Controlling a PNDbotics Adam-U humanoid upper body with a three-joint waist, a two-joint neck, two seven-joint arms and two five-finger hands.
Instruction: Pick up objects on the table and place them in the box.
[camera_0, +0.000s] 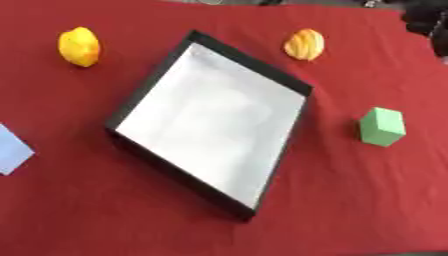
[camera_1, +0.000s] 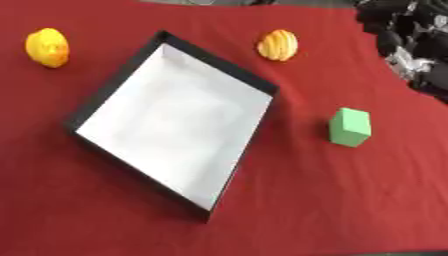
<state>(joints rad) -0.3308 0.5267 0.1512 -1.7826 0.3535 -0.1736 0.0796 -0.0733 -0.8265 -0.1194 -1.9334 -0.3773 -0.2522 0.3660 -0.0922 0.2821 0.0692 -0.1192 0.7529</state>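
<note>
A shallow box with a black rim (camera_0: 254, 62) and a white, empty floor lies askew in the middle of the red cloth. A yellow rounded object (camera_0: 79, 46) sits to its far left. At the far side, just beyond the box's right corner, lies an orange-and-cream ribbed object (camera_0: 304, 44). A green block (camera_0: 381, 127) stands to the right of the box. Black and silver parts of my right arm or hand (camera_1: 409, 47) show at the upper right corner, away from all the objects. My left hand does not show.
A pale blue flat piece (camera_0: 10, 150) pokes in at the left edge. The red cloth (camera_0: 350, 200) covers the whole table, and its far right edge runs beside my right arm.
</note>
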